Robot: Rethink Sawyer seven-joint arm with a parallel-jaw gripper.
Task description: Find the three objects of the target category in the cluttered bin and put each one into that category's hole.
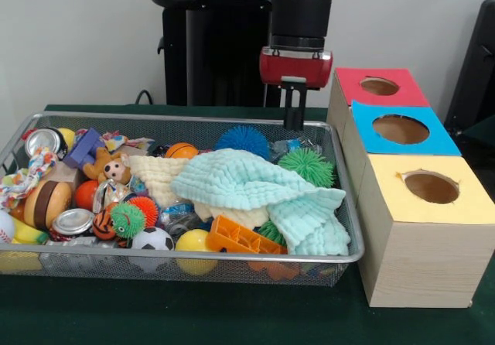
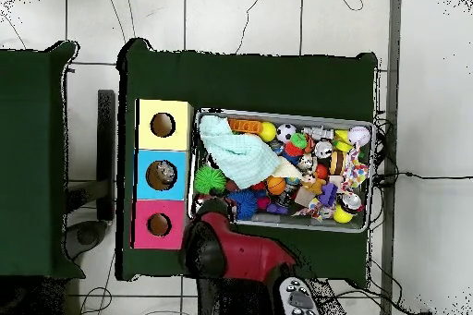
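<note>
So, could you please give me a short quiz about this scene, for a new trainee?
1. True or false: the blue-topped hole lies between the red-topped hole and the yellow-topped hole.
2. What is draped over things in the bin? A) a mint cloth B) a newspaper C) a wooden lid
3. Fill in: the pincer hangs at the bin's corner nearest the ____-topped hole.
Key: 1 true; 2 A; 3 red.

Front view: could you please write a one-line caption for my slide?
Red-and-black arm's gripper poised above silver wire-mesh bin of toys and cloths, beside red-topped hole.
</note>
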